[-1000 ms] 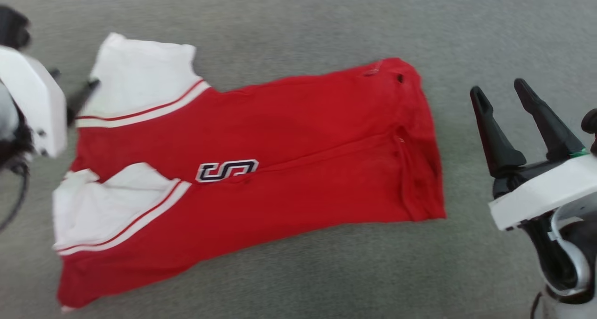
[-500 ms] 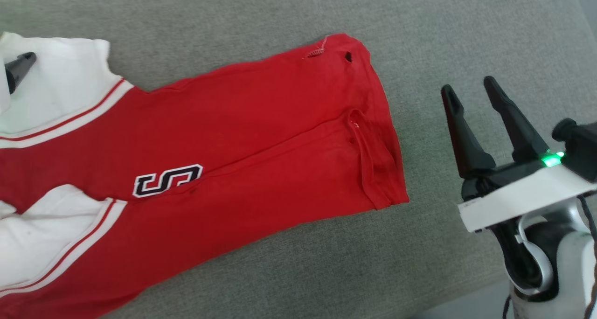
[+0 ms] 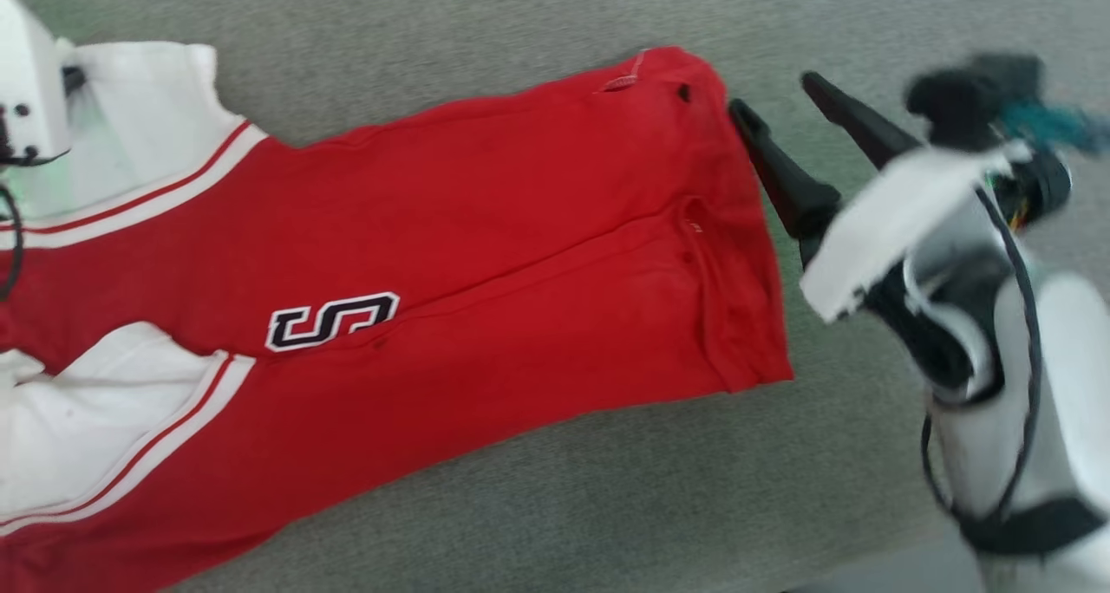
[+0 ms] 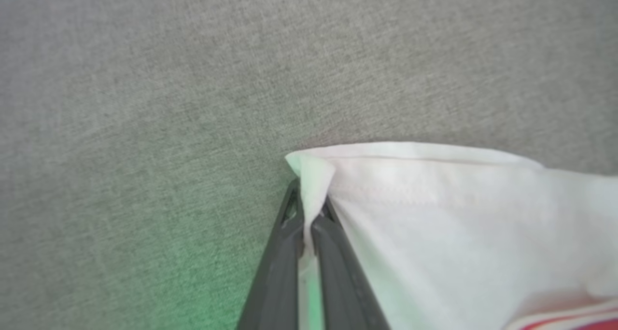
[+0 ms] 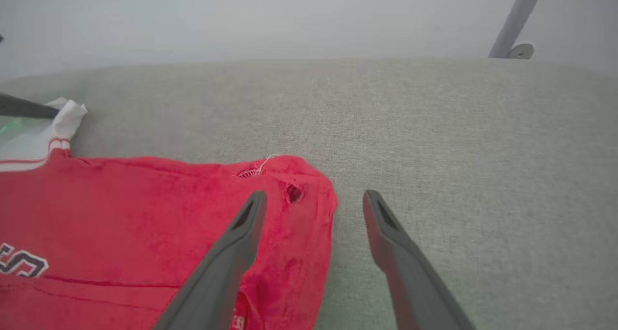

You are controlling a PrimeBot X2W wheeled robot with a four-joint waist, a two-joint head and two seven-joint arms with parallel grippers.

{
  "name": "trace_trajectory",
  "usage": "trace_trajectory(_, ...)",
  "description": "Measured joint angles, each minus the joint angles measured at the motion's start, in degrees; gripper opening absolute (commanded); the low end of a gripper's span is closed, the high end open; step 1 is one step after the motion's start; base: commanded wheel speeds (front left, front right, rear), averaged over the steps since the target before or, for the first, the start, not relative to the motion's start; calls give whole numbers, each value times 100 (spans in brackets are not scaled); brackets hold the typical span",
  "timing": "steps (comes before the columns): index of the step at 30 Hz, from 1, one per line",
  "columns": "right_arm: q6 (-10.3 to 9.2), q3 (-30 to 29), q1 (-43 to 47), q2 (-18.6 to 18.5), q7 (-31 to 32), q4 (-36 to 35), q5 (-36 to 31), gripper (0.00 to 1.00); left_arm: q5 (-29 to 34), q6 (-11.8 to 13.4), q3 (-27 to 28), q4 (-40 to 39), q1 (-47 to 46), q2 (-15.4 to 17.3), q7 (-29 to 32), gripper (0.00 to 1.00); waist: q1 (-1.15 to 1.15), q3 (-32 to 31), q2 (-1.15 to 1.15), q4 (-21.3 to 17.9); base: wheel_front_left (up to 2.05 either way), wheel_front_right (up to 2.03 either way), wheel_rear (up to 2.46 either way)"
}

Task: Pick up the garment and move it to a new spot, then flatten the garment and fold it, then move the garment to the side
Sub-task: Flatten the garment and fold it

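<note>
The garment [image 3: 520, 229] lies spread on a grey cloth surface, red body to the right, white sleeves with striped trim to the left, a black-and-white print near the middle. In the left wrist view my left gripper [image 4: 307, 212] is shut on the corner of a white sleeve [image 4: 458, 214]. Its white housing [image 3: 26, 99] sits at the upper left of the head view. My right gripper [image 3: 774, 94] is open at the garment's far right corner. One of its fingers [image 5: 241, 233] is over the red hem [image 5: 145, 209], the other over bare cloth.
The grey cloth surface [image 3: 520, 506] stretches all around the garment, with free room to its right and front. Its front edge [image 3: 867, 576] shows at the lower right. A grey pole with a round foot [image 5: 516, 21] stands behind the surface.
The left gripper has shut on the white sleeve corner. My right gripper has swung left and down to the red hem's far corner. The head camera has shifted.
</note>
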Motion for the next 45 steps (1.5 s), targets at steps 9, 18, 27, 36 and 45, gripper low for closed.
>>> trace_trajectory(9,1,689,-1642,-442,1222,1873,233,100,119,-136,-124,210,-292,-499,-66,0,0,68,0,407,0,0,0)
trace_trajectory(18,-1,1469,-2542,-537,2390,3051,569,0,120,-296,-156,499,-391,-817,-289,0,0,74,0,670,0,0,0)
trace_trajectory(27,3,1521,-2473,-891,2034,3052,731,0,121,-509,-234,556,-385,-984,-432,0,0,-185,0,934,0,0,0)
trace_trajectory(36,2,1079,-1568,-1306,1389,2049,719,0,-12,-450,-253,-222,-174,-843,-227,0,0,-706,0,1277,0,0,0)
trace_trajectory(45,2,471,-402,-1617,1394,771,567,0,-237,203,-222,-2048,671,-22,-16,0,0,-1094,0,1495,0,0,0)
